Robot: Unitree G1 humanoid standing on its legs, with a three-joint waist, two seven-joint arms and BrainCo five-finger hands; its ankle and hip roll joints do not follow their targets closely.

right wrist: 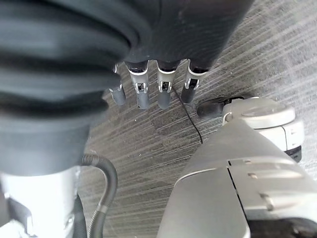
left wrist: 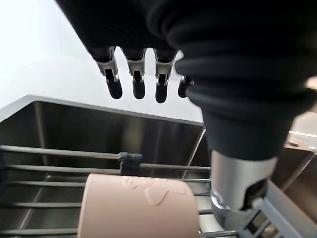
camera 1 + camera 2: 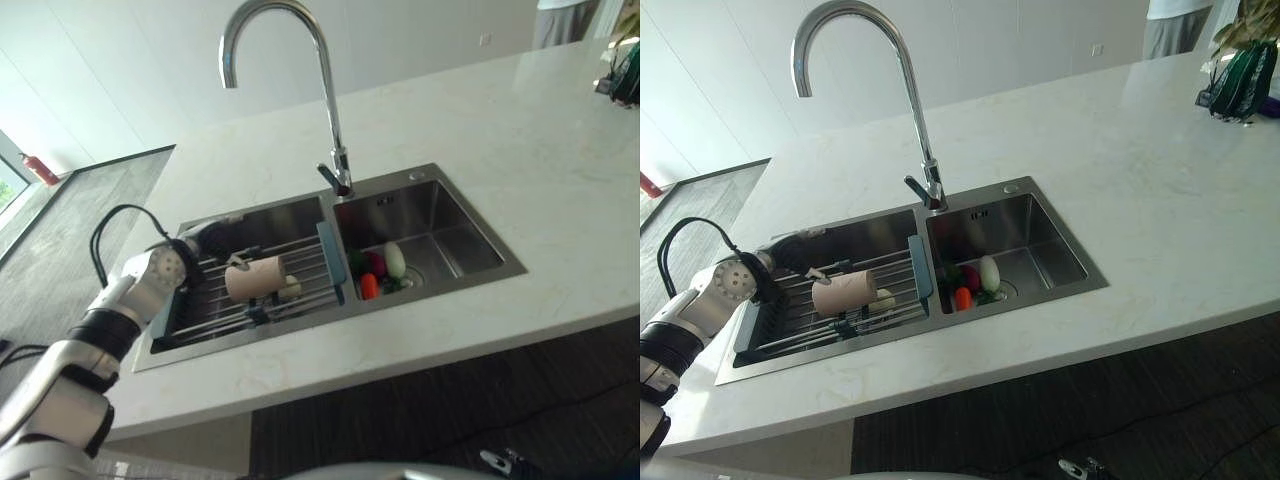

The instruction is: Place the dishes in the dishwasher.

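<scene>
Okay, my left hand hangs open, fingers relaxed, just above the pink cup lying on its side on the sink rack; possibly a second dish behind it. Right hand hangs open too.

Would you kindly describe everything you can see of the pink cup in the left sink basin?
The pink cup is a plain, matte, pale pink cylinder with a faint embossed motif on its side, which shows in the left wrist view. It lies on its side on the metal-rod drying rack set across the left basin of the sink. A small pale object sits against its right end. The left hand hangs above it, fingers relaxed, not touching it.
</scene>
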